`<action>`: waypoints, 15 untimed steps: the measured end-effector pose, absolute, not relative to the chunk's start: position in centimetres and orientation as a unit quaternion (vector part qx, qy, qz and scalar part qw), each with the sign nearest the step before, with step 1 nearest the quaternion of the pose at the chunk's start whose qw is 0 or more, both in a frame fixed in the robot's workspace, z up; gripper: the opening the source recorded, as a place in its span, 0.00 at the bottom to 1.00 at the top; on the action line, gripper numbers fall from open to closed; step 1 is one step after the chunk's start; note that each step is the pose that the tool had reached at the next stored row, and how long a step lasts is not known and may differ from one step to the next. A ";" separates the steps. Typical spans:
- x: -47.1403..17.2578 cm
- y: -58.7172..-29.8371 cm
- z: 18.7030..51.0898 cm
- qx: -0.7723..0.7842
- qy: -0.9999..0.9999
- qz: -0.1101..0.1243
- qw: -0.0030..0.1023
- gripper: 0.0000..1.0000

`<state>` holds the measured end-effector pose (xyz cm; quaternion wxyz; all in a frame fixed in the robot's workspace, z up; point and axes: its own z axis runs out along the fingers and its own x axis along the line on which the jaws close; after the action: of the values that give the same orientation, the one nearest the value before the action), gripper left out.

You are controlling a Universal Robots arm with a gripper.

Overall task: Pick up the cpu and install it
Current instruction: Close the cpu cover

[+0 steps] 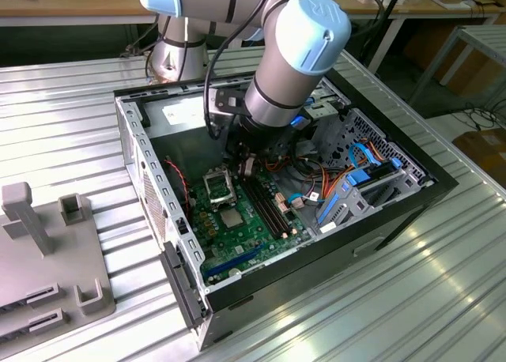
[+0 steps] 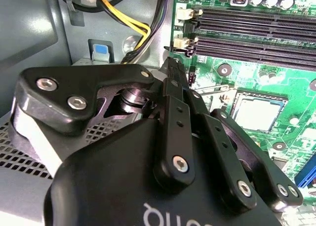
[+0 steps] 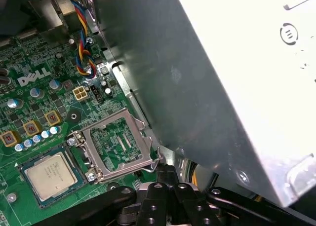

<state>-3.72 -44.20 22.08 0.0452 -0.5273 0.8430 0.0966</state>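
My gripper (image 2: 170,70): matt black metal, bright screws. Cpu (image 3: 51,173): brushed silver-grey metal top. Motherboard (image 3: 44,88): glossy green. Case wall (image 3: 197,88): dull grey steel.

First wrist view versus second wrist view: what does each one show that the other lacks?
First wrist view: the hinged-open hollow silver socket frame and twisted multicolour wires. Second wrist view: long black memory slots and yellow-and-black cables. Both: the small square silver-grey cpu on the green motherboard, and the black gripper.
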 end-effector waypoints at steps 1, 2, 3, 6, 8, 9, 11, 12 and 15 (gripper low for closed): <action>-3.7 -44.2 22.1 -0.527 0.843 0.097 0.045 0.11; -3.7 -44.2 22.2 -0.527 0.843 0.097 0.045 0.11; -3.7 -44.2 22.2 -0.527 0.843 0.097 0.045 0.11; -3.7 -44.2 22.2 -0.527 0.843 0.097 0.045 0.11; -3.7 -44.2 22.2 -0.527 0.843 0.097 0.045 0.11; -3.7 -44.2 22.2 -0.527 0.843 0.097 0.045 0.11; -3.7 -44.2 22.2 -0.527 0.843 0.097 0.045 0.11; -3.6 -44.2 22.2 -0.527 0.843 0.097 0.045 0.11; -3.4 -44.1 22.0 -0.527 0.843 0.097 0.046 0.11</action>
<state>-3.40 -44.11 22.02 0.0455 -0.5271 0.8430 0.0971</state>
